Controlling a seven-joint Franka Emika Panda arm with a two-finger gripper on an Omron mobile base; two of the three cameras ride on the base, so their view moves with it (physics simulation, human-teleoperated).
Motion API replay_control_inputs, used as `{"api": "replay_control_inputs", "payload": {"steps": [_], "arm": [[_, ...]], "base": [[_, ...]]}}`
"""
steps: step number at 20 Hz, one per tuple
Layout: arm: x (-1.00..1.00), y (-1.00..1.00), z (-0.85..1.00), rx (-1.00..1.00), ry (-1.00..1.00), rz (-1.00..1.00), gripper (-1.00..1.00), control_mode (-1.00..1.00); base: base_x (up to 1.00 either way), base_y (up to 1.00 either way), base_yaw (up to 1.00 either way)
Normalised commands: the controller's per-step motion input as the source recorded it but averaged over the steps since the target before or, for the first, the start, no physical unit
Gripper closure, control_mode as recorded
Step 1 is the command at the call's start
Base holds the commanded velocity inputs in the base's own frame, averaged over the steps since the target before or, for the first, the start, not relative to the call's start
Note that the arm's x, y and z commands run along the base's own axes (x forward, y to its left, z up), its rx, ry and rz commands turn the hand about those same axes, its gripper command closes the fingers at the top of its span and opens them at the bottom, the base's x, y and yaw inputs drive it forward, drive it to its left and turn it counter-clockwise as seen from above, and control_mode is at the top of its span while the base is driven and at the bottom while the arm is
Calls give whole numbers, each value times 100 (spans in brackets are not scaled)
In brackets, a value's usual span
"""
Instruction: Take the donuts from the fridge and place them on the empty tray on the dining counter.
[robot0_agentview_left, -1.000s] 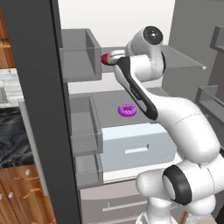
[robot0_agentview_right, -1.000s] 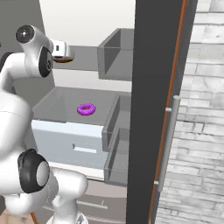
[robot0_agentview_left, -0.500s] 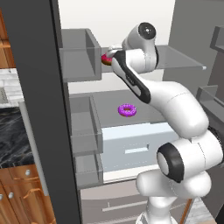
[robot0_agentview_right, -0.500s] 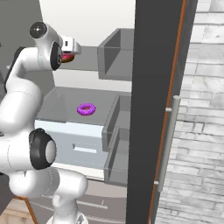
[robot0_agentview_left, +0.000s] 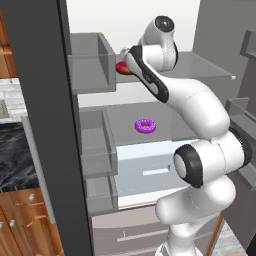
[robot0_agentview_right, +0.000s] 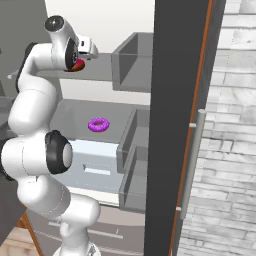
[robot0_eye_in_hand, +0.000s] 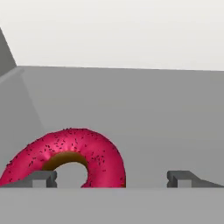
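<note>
Inside the open fridge (robot0_agentview_left: 200, 67), a red-pink iced donut (robot0_agentview_left: 121, 68) (robot0_agentview_right: 76, 65) lies on the upper grey shelf. In the hand view this donut (robot0_eye_in_hand: 89, 148) sits close in front of my gripper (robot0_eye_in_hand: 113, 179), between the wide-open jaws and nearer the left fingertip (robot0_eye_in_hand: 41, 178); nothing is gripped. The hand reaches onto that shelf in the base views, gripper (robot0_agentview_left: 128, 64) (robot0_agentview_right: 80, 59) right at the donut. A purple-magenta donut (robot0_agentview_left: 145, 125) (robot0_agentview_right: 98, 124) rests on the shelf below. The empty tray and the dining counter are out of view.
The dark fridge door (robot0_agentview_left: 55, 125) (robot0_agentview_right: 177, 125) stands open with grey door bins (robot0_agentview_left: 90, 62) (robot0_agentview_right: 131, 62) beside the shelves. A white drawer (robot0_agentview_left: 150, 170) lies under the lower shelf. A black marble top (robot0_agentview_left: 12, 155) over brown cabinets sits left of the fridge.
The arm has stretched up and deeper onto the upper shelf, bringing the hand right up to the red-pink donut. The jaws stayed open. Both donuts lie where they were.
</note>
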Motion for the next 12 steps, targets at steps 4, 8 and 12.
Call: {"api": "replay_control_inputs", "payload": {"steps": [4,8,12], "arm": [[21,0,-1,3,2,0,-100,-100],[1,0,-2,14,22,0,-100,-100],[21,0,0,4,12,0,-100,-100]], "base": [[0,0,0],[0,0,0],[0,0,0]]}}
